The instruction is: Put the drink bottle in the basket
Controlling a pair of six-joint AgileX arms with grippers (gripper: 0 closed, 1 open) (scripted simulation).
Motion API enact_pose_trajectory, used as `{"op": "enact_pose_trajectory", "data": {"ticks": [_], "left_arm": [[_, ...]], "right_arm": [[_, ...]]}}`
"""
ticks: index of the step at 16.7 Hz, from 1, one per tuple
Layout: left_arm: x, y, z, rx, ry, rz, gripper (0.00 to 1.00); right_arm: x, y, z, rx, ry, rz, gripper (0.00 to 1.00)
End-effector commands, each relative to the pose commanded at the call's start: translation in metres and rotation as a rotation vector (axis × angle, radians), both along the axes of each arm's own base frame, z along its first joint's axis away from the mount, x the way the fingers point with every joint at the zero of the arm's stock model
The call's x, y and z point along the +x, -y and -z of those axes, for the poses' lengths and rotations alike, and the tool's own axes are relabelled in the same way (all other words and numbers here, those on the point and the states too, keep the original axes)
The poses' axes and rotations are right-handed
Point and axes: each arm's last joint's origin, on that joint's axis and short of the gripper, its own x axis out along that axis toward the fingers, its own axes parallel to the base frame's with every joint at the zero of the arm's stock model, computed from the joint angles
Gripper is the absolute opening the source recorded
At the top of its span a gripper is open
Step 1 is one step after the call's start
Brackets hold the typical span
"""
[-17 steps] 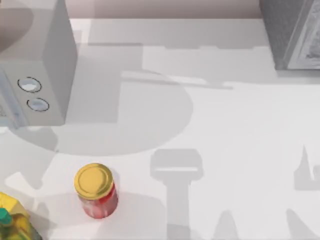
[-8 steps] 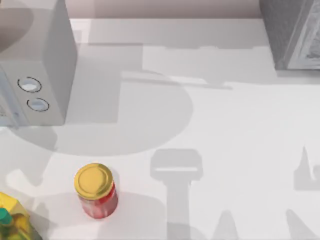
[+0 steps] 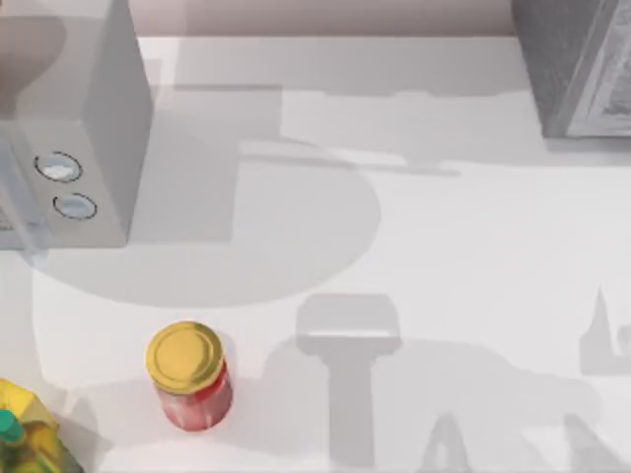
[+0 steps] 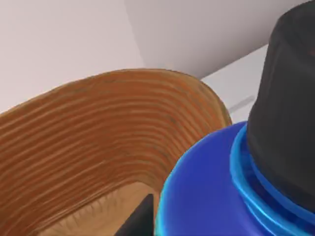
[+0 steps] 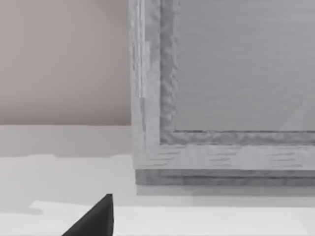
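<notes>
The drink bottle (image 4: 231,191) sits very close in the left wrist view, with a black screw cap above a dark blue shoulder and a cyan ring between them. My left gripper (image 4: 141,220) is shut on it, and one dark fingertip shows beside the shoulder. Just behind the bottle rises the curved wall of the brown woven basket (image 4: 98,142), with its floor showing below. A dark tip of my right gripper (image 5: 96,220) hangs over the white table in front of a grey cabinet.
A red jar with a gold lid (image 3: 189,375) stands at the front left, and a yellow bottle with a green cap (image 3: 25,434) is in the left corner. A grey appliance with two knobs (image 3: 69,128) occupies the back left. A grey cabinet (image 3: 577,64) stands back right.
The jar and yellow bottle have not moved. Arm shadows shifted on the table: a broad one spread across the front right, and the one at the front left changed shape.
</notes>
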Motion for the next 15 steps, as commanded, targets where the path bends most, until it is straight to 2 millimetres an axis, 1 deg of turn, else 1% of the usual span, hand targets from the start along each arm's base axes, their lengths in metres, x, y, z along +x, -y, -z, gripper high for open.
{"op": "enact_pose_trajectory", "data": {"ticks": [2, 3, 5, 6, 8, 10, 12, 15], "left_arm": [[0.015, -0.002, -0.037, -0.023, 0.062, -0.123, 0.00], [0.023, -0.004, -0.052, -0.046, 0.090, -0.181, 0.00], [0.038, -0.009, -0.073, -0.105, 0.126, -0.283, 0.00], [0.047, -0.012, -0.079, -0.136, 0.135, -0.328, 0.00], [0.063, -0.018, -0.083, -0.192, 0.130, -0.399, 0.00], [0.075, -0.025, -0.080, -0.232, 0.107, -0.447, 0.00], [0.080, -0.027, -0.078, -0.244, 0.095, -0.464, 0.00], [0.080, -0.027, -0.077, -0.243, 0.093, -0.462, 0.00]], "right_arm": [[0.000, 0.000, 0.000, 0.000, 0.000, 0.000, 1.00], [0.000, 0.000, 0.000, 0.000, 0.000, 0.000, 1.00], [0.000, 0.000, 0.000, 0.000, 0.000, 0.000, 1.00], [0.000, 0.000, 0.000, 0.000, 0.000, 0.000, 1.00], [0.000, 0.000, 0.000, 0.000, 0.000, 0.000, 1.00], [0.000, 0.000, 0.000, 0.000, 0.000, 0.000, 1.00], [0.000, 0.000, 0.000, 0.000, 0.000, 0.000, 1.00], [0.000, 0.000, 0.000, 0.000, 0.000, 0.000, 1.00]]}}
